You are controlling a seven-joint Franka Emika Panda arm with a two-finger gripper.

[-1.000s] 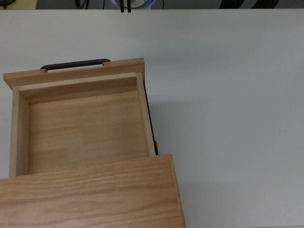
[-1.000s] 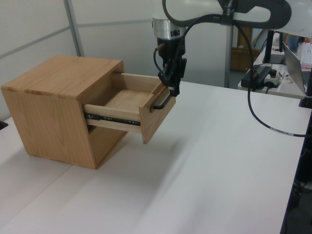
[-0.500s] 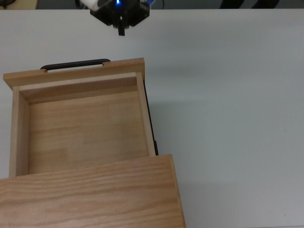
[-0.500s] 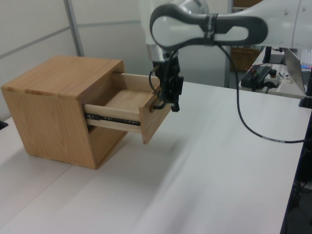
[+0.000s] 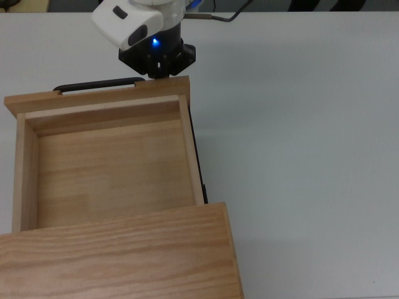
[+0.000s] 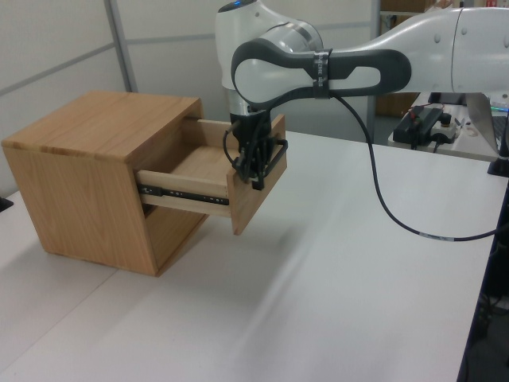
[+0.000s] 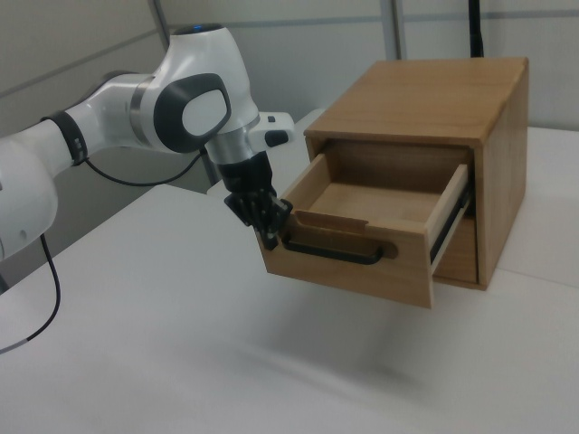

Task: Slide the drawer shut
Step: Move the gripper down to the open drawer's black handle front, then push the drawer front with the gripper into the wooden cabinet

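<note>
Drawer stands pulled out of cabinet. My claw sits against its handle; fingers shut.

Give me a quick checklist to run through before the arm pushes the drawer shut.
1. Drawer pulled out of the cabinet: ok, it is open.
2. Inside of drawer free of objects: ok.
3. Gripper at the front panel, near one end of the handle: ok.
4. Gripper touching the panel: cannot tell.
5. Side rail unobstructed: ok.
6. Table around the drawer front bare: ok.
</note>
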